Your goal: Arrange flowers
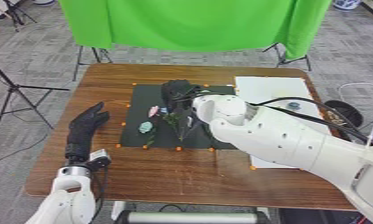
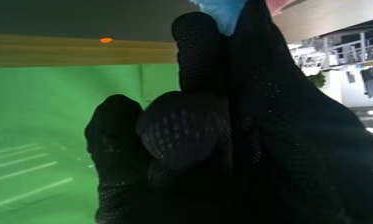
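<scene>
Blue flower (image 2: 220, 9): partly hidden, pinched in right hand's (image 1: 175, 91) fingers
Right hand: fingers nearly closed, over mat (image 1: 141, 100); arm from 4 o'clock
Left hand (image 1: 83, 131): fingers loosely straight, toward 1 o'clock
Pink flower (image 1: 154, 111): 9 o'clock from right hand

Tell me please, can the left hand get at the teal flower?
Probably yes: the left hand is left of the black mat, with no obstacle seen between it and the teal flower.

No text, label, brand, number or sign can be read in either of these pictures
</scene>
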